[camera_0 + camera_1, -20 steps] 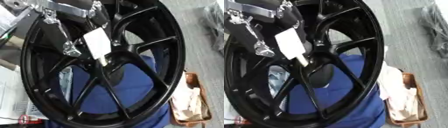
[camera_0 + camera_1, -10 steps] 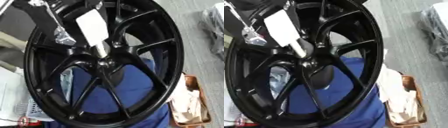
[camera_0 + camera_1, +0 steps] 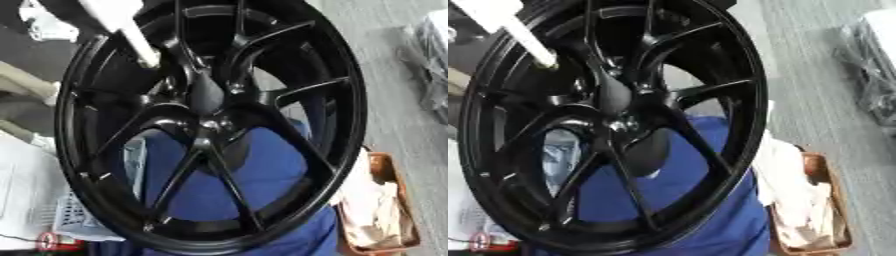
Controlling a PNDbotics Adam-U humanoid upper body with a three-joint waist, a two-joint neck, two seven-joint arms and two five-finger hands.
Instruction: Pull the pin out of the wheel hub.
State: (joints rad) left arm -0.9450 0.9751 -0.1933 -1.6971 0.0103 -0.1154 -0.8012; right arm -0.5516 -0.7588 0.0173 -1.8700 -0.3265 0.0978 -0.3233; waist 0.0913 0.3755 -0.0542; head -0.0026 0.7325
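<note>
pin [image 3: 122, 31]: white, out of the hub [image 3: 208, 117], at the wheel [image 3: 210, 125] rim's upper left | your hands: cut off, grip can't be told

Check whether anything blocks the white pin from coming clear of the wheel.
Nothing visible does. The white pin is up at the top left, its tip over the black wheel's upper-left spokes, away from the hub. No robot hand shows clearly.

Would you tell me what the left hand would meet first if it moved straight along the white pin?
Probably the wheel hub, where the pin aims; depth is unclear.
</note>
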